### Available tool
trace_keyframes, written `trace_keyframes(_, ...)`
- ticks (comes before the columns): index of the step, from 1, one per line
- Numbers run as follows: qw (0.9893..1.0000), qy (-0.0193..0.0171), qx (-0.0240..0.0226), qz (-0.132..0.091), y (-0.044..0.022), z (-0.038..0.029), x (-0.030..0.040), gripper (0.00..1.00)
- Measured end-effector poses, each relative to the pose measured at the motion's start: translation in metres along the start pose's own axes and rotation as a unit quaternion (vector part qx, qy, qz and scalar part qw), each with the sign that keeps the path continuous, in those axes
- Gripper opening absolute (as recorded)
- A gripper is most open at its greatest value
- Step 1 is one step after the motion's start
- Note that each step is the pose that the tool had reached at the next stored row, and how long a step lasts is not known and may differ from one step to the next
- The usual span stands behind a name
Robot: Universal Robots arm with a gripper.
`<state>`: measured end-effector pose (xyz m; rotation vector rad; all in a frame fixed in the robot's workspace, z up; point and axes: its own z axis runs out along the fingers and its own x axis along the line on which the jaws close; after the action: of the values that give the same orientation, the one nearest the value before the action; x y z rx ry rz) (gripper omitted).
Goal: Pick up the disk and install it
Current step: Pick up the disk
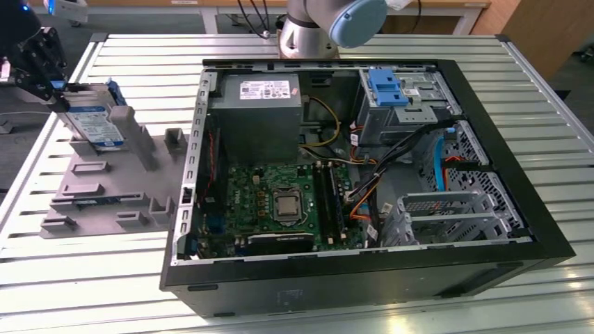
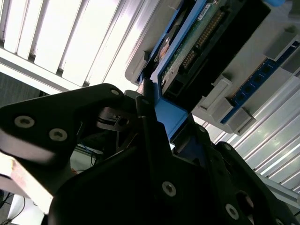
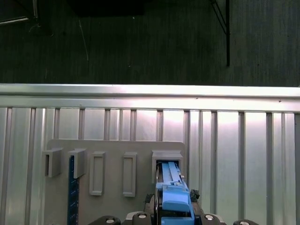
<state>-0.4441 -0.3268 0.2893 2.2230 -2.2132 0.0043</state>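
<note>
Claw (image 1: 55,96) pinches the blue bracket of the disk (image 1: 94,124). The disk stands upright in a grey rack (image 1: 111,188) slot on the tabletop (image 1: 390,49), at 9 o'clock from the open computer case (image 1: 371,275).

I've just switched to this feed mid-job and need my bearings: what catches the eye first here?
The open computer case dominates the middle of the exterior view, its green motherboard exposed. At that view's far left, the gripper is closed on the disk, which stands upright in a slot of the grey holder on the slatted table.
</note>
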Motion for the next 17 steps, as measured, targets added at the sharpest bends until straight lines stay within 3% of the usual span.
trace_keyframes(17, 1.0, 0.0001, -0.0002, 0.0, 0.0, -0.0151, 0.0001, 0.36)
